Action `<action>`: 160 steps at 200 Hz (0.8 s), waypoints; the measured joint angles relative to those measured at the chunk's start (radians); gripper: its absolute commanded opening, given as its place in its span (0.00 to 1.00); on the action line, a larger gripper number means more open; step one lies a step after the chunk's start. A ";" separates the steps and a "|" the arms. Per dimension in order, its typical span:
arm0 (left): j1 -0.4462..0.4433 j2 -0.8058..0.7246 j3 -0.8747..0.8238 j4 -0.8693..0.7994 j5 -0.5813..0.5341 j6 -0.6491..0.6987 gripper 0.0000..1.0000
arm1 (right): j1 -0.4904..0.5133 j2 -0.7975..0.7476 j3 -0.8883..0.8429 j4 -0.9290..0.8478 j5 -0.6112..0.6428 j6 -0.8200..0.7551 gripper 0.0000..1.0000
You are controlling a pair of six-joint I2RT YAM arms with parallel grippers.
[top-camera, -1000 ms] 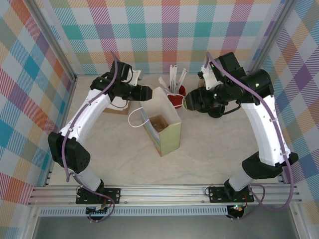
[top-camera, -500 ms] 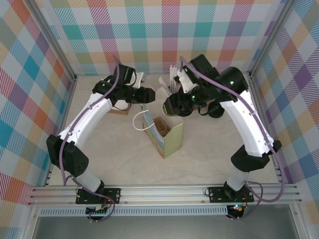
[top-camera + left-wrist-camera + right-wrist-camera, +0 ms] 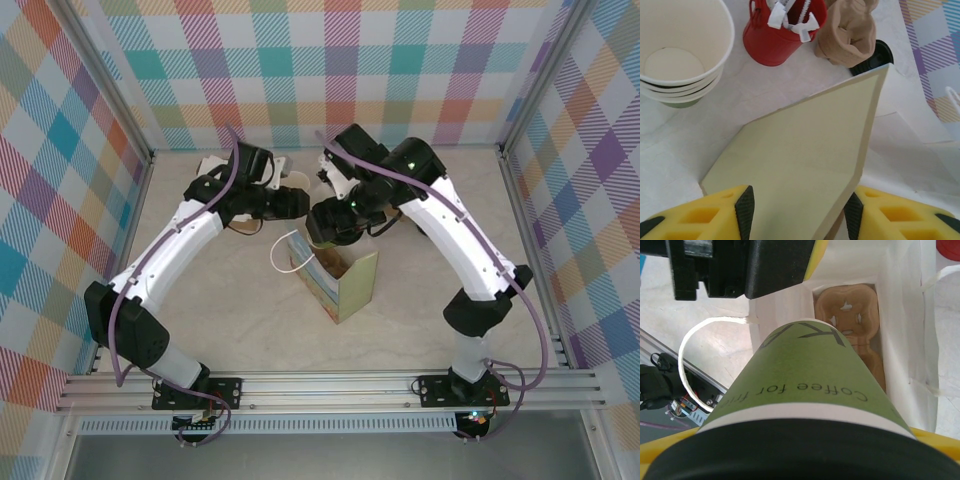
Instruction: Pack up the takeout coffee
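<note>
The takeout coffee (image 3: 805,375), an olive-green cup with a black lid, lies tilted in my right gripper (image 3: 805,440), which is shut on it. It hangs just above the mouth of the white paper bag (image 3: 900,300), base pointing in. A brown cardboard carrier (image 3: 847,320) sits at the bag's bottom. From above, the right gripper (image 3: 325,228) is over the bag (image 3: 350,285). My left gripper (image 3: 799,215) is at the bag's back left corner (image 3: 288,205), open. Its pads (image 3: 745,212) stand wide apart with the bag's pale green panel (image 3: 800,150) between them.
Behind the bag stand stacked cream-white cups (image 3: 685,45), the red cup (image 3: 782,35) of white stirrers, a brown cardboard bundle (image 3: 847,32) and a black lid (image 3: 879,52). The bag's white handle (image 3: 278,255) loops out to the left. Checked walls close the back and sides.
My right arm has swung left from beside the red cup to over the bag, carrying the coffee. The left gripper stayed at the bag's back corner. The bag shifted slightly.
</note>
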 measured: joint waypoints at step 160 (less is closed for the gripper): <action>0.000 -0.070 -0.096 -0.006 -0.088 -0.001 0.57 | 0.017 0.092 -0.031 0.000 -0.004 0.015 0.84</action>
